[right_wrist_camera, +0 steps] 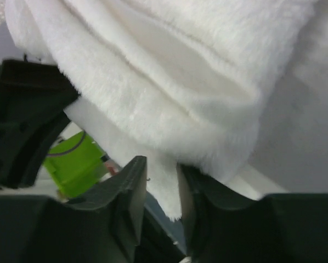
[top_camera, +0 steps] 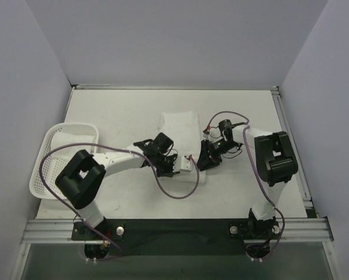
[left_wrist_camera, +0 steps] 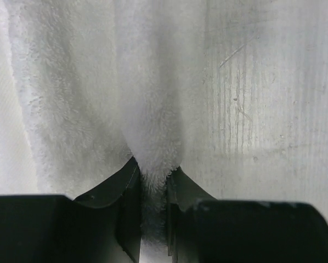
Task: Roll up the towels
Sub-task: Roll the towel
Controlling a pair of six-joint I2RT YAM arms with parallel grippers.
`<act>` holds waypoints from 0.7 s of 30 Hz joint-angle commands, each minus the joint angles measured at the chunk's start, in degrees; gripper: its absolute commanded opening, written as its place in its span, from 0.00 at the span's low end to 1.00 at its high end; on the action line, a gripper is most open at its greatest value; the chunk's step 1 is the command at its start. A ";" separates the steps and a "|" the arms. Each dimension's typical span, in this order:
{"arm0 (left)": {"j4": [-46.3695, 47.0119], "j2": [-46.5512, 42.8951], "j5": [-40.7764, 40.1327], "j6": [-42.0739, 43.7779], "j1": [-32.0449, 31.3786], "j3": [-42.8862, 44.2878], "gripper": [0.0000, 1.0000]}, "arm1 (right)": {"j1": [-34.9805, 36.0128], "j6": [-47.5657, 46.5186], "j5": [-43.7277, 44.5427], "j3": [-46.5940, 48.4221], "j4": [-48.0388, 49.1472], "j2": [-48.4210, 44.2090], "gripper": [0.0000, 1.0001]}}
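Both arms are bolted at my near edge of the bench [top_camera: 116,116], and both bend inward toward the middle. The left arm [top_camera: 81,181] reaches to the right from its base, with a purple cable [top_camera: 163,189] looping under its forearm. The right arm [top_camera: 274,157] folds over and reaches left. Their tips sit near each other, not touching, at the near end of the towel [top_camera: 179,125].

In the left wrist view the left fingers [left_wrist_camera: 130,200] are nearly pressed together, pinching a raised fold of the towel's fluffy pile. The fold comes out of the narrow gap and widens as it runs away from the camera. I see bare, scratched bench to its right and more towel to its left.

In the right wrist view the right fingers [right_wrist_camera: 132,189] pinch a thin edge of the towel, which passes through the slim gap between them. Above them the cloth is bunched in thick, soft layers. A bright green part [right_wrist_camera: 76,164] shows beside a dark housing on the left.

Farther out, the rest of the towel lies flat on the bench as a white strip running away from the arms. A white lattice basket [top_camera: 39,175] sits at the left edge of the bench, well apart from the towel. Plain grey walls [top_camera: 180,41] close the far side.
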 commanded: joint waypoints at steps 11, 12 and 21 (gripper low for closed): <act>-43.22 27.20 26.83 2.18 12.66 26.51 0.00 | 2.94 -39.98 22.17 -12.74 -2.53 -46.42 0.66; -44.19 28.45 27.19 2.01 13.01 27.58 0.00 | 5.06 -41.56 23.57 -14.93 -2.01 -50.10 0.67; -54.39 41.29 28.16 0.78 15.47 39.62 0.00 | 34.13 -50.09 46.24 -27.86 16.44 -55.78 0.65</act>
